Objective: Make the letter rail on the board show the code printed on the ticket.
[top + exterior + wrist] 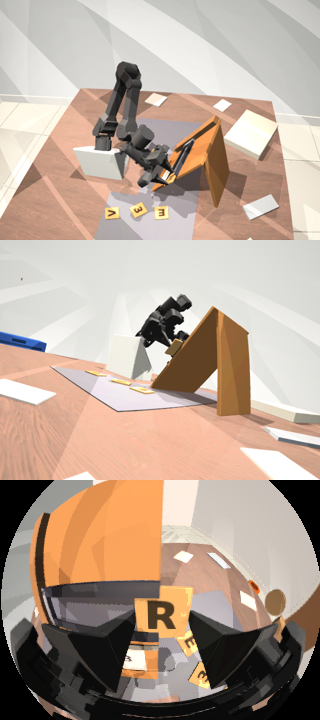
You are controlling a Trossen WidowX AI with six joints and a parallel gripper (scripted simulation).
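A yellow tile lettered "R" (170, 178) (174, 347) (162, 614) is pinched between the jaws of the gripper (167, 178) (176, 343) (163, 614) at an end of the dark rail (184, 158) (92, 611) on the sloping orange board (199, 152) (191, 356) (105, 540). A white ticket (165, 175) (135, 660), its print too small to read, sits below the rail. Toward the table's near edge, tiles marked "3" (138, 209) (121, 381) (200, 675) and "E" (161, 212) (141, 390) (189, 642) lie beside one resembling "V" (111, 213) (95, 373). A cream block (251, 133) (292, 411) occupies the right edge, beyond the board.
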